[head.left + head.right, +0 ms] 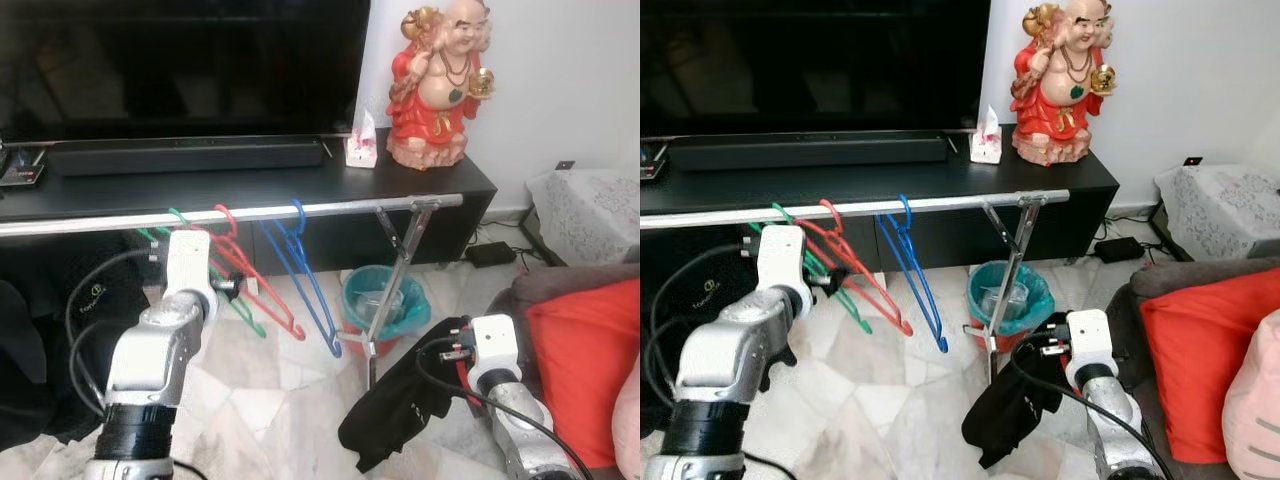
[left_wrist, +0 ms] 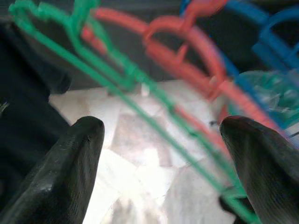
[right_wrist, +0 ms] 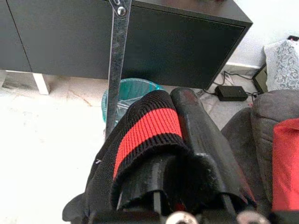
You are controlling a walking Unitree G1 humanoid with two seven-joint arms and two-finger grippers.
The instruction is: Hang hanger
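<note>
home living room: large dark television (image 1: 180,65) and soundbar (image 1: 185,155) on a low black media cabinet (image 1: 300,185) at the far wall; laughing buddha figurine (image 1: 437,80) far right; sofa with red cushion (image 1: 580,365) near right; marble-tile floor (image 1: 270,400); teal-lined waste bin (image 1: 385,305).

Even daylight, sharp eye views, left wrist view's hangers (image 2: 154,88) blurred out of focus

A silver rail (image 1: 330,207) carries green (image 1: 245,312), red (image 1: 262,288) and blue hangers (image 1: 310,290).
</note>
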